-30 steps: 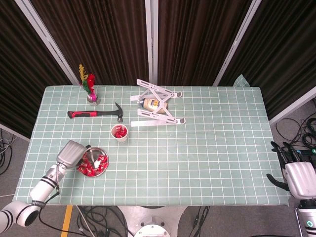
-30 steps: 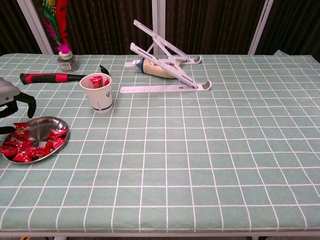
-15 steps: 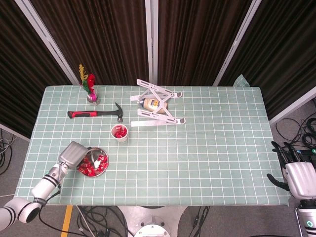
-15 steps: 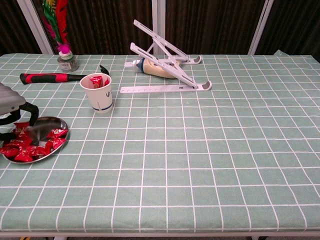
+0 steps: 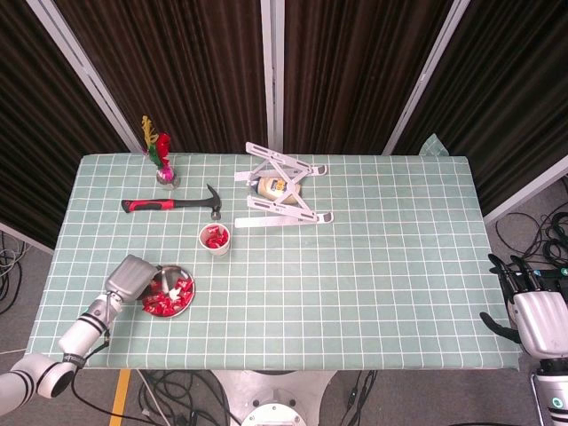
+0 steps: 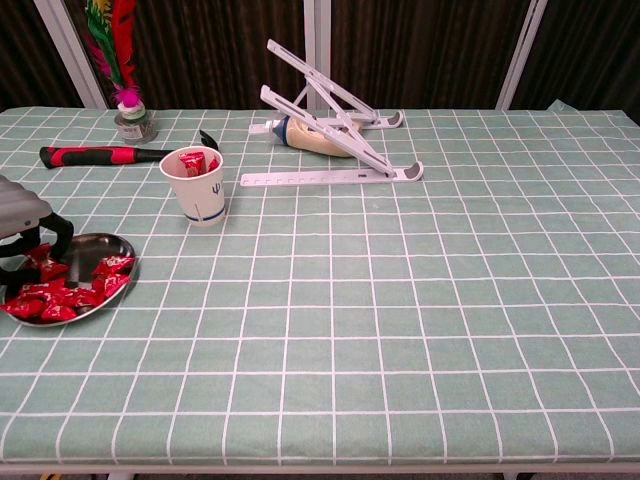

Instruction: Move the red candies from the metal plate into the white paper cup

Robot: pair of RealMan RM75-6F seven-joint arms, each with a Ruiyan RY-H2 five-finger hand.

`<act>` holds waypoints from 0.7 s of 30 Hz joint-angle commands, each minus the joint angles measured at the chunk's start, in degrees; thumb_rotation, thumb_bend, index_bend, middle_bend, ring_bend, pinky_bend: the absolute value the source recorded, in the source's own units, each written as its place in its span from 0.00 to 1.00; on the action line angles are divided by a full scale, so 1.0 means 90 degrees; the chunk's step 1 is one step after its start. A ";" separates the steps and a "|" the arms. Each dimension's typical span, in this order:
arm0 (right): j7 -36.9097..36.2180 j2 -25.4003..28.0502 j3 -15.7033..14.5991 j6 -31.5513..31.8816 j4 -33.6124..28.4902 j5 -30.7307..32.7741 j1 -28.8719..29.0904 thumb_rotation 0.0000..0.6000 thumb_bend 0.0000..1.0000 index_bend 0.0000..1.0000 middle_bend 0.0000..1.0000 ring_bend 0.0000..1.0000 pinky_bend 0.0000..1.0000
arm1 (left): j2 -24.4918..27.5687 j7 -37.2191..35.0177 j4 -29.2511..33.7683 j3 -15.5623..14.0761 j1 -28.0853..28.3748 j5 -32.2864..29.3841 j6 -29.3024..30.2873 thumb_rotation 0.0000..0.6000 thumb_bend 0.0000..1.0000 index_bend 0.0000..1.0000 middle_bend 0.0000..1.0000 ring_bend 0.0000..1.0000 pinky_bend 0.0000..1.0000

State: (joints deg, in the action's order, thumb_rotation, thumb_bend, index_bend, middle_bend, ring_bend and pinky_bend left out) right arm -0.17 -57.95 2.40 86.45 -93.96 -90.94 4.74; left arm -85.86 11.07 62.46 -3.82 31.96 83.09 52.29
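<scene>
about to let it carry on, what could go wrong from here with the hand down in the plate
The left hand has its fingers down among the red candies; it might tip the shallow metal plate or push candies over the rim. The white paper cup looks light and already holds candies, so a careless drop could topple it.

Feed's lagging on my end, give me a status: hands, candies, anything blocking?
Left hand down in the metal plate, fingers among the red candies; grasp unclear. Right hand idle off the table edge. White paper cup already holds candies, path clear.

The left hand (image 6: 22,230) is cut off by the chest view's edge, hiding its grasp.
</scene>
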 commanded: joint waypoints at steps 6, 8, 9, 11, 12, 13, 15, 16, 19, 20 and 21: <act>-0.0004 0.0001 -0.0001 0.0010 -0.0007 -0.0010 -0.0003 1.00 0.10 0.08 0.28 0.10 0.32 | 0.0056 -0.0490 0.0134 0.0093 -0.0076 0.0025 0.0177 1.00 0.42 0.61 0.98 0.97 1.00; -0.0003 0.0006 0.0002 0.0003 -0.0009 -0.0009 0.0002 1.00 0.10 0.08 0.28 0.10 0.32 | 0.0171 -0.0674 0.0327 0.0181 -0.0097 0.0047 0.0354 1.00 0.42 0.61 0.98 0.97 1.00; -0.0002 0.0009 0.0002 0.0000 -0.0010 -0.0007 0.0004 1.00 0.10 0.08 0.28 0.10 0.32 | 0.0229 -0.0729 0.0419 0.0223 -0.0101 0.0062 0.0436 1.00 0.42 0.61 0.98 0.97 1.00; 0.0003 0.0012 -0.0002 -0.0010 -0.0014 -0.0007 0.0005 1.00 0.10 0.08 0.28 0.10 0.32 | 0.0378 -0.0843 0.0668 0.0343 -0.0086 0.0088 0.0612 1.00 0.42 0.61 0.98 0.97 1.00; 0.0004 0.0014 -0.0004 -0.0013 -0.0016 -0.0008 0.0006 1.00 0.10 0.08 0.28 0.10 0.32 | 0.0441 -0.0879 0.0776 0.0408 -0.0068 0.0095 0.0681 1.00 0.42 0.61 0.98 0.97 1.00; 0.0007 0.0013 -0.0006 -0.0014 -0.0016 -0.0013 0.0007 1.00 0.10 0.08 0.28 0.10 0.32 | 0.0499 -0.0911 0.0881 0.0478 -0.0045 0.0102 0.0750 1.00 0.42 0.61 0.98 0.97 1.00; 0.0005 0.0011 -0.0009 -0.0010 -0.0018 -0.0026 0.0008 1.00 0.10 0.08 0.28 0.10 0.32 | 0.0624 -0.0966 0.1117 0.0653 0.0048 0.0105 0.0840 1.00 0.42 0.61 0.98 0.97 1.00; 0.0006 0.0010 -0.0010 -0.0011 -0.0017 -0.0028 0.0009 1.00 0.10 0.08 0.28 0.10 0.32 | 0.0672 -0.0972 0.1213 0.0732 0.0105 0.0096 0.0843 1.00 0.42 0.61 0.98 0.97 1.00; 0.0001 0.0001 -0.0011 -0.0032 -0.0013 -0.0025 0.0019 1.00 0.10 0.08 0.28 0.10 0.32 | 0.0757 -0.0935 0.1473 0.0990 0.0340 0.0045 0.0766 1.00 0.42 0.61 0.98 0.97 1.00; -0.0002 -0.0002 -0.0010 -0.0042 -0.0010 -0.0022 0.0025 1.00 0.10 0.08 0.28 0.10 0.32 | 0.0760 -0.0933 0.1546 0.1082 0.0451 -0.0002 0.0669 1.00 0.42 0.61 0.98 0.97 1.00; -0.0006 -0.0006 -0.0012 -0.0046 -0.0007 -0.0021 0.0026 1.00 0.10 0.08 0.28 0.10 0.32 | 0.0749 -0.0937 0.1584 0.1153 0.0540 -0.0052 0.0576 1.00 0.42 0.61 0.98 0.97 1.00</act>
State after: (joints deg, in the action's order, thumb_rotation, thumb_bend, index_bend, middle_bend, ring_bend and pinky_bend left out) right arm -0.22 -57.99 2.30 86.05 -94.04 -91.14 4.97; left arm -79.40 2.69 75.73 5.34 35.52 83.28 58.61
